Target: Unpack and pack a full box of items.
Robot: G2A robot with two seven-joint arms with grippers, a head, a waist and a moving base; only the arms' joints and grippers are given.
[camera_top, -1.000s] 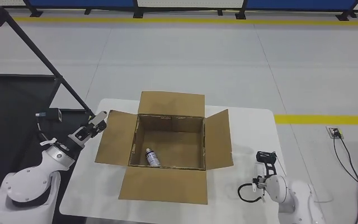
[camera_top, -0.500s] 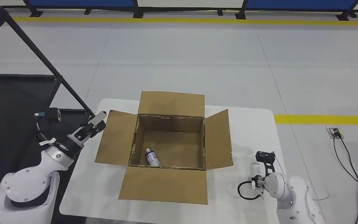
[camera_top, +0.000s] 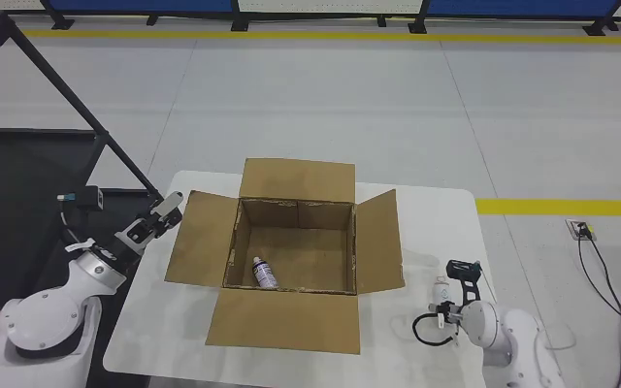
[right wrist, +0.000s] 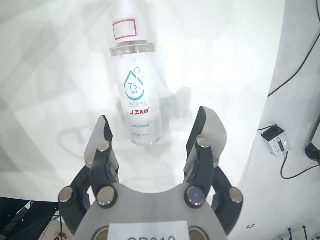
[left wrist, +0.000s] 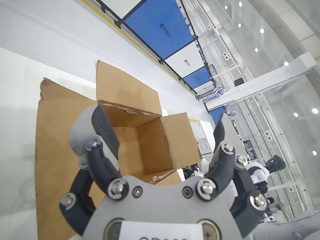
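The box (camera_top: 291, 257) stands open in the middle of the white worktop (camera_top: 427, 223), all four flaps folded outward. On its floor lies one small bottle (camera_top: 262, 273) with a dark end, close to the wall nearest the robot and toward the left side. The box walls around it are bare cardboard.

The left hand (camera_top: 167, 210) is at the worktop's left edge, just beside the box's left flap and aimed toward the box. In the left wrist view the left hand (left wrist: 160, 118) is spread wide with nothing between its fingers (left wrist: 105, 126), and the box (left wrist: 140, 131) shows through the gap, its torn tape edges visible along the flaps.

The right hand (camera_top: 451, 310) is at the worktop's right side, well apart from the box and beyond its right flap. A clear spray bottle (camera_top: 441, 288) lies there on the worktop, just beside the hand. In the right wrist view the spray bottle (right wrist: 136, 93) lies flat on its side, white cap pointing away from the hand and label up. The right hand (right wrist: 153, 117) is spread — the bottle's base sits in line with the gap between the fingers (right wrist: 200, 126), and neither finger touches it.

On the floor past the worktop's right edge sits a small socket block (right wrist: 275, 143) with dark cables (right wrist: 300, 66) running beside it.
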